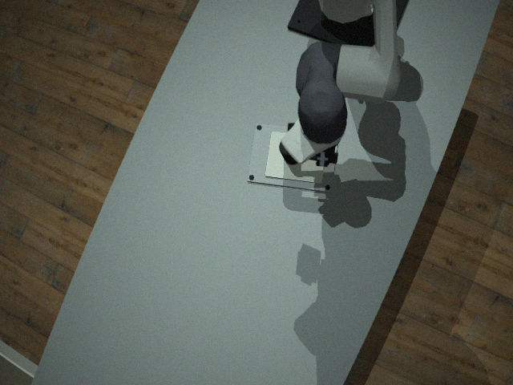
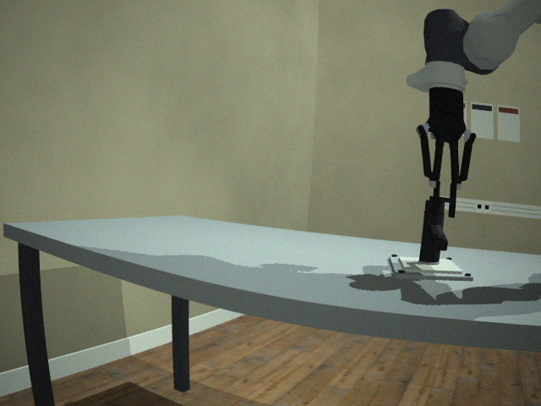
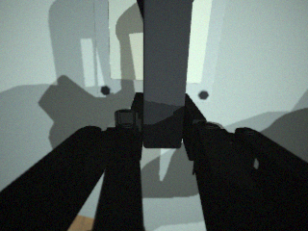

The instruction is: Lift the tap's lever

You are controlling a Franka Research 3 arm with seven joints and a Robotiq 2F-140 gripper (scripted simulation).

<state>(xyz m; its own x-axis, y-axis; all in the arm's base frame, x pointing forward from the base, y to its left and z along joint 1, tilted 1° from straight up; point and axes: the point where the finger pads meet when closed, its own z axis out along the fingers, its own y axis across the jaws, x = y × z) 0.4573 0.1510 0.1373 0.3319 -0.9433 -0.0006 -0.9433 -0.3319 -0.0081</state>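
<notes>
The tap (image 2: pixel 432 236) is a dark upright post on a pale plate (image 2: pixel 430 267) at the right of the grey table. Its lever (image 3: pixel 164 91) shows in the wrist view as a dark flat bar running from the top edge down to between my fingers. My gripper (image 2: pixel 443 199) hangs straight down over the tap and is shut on the lever's end (image 2: pixel 442 200); in the wrist view both fingers press against the bar's sides. In the overhead view the arm covers the tap, and only the plate (image 1: pixel 275 159) shows.
The plate has dark bolt heads at its corners (image 1: pixel 259 127). The arm's base (image 1: pixel 331 20) stands at the table's far end. The table edge runs well off to the right of the plate. Wooden floor lies around the table.
</notes>
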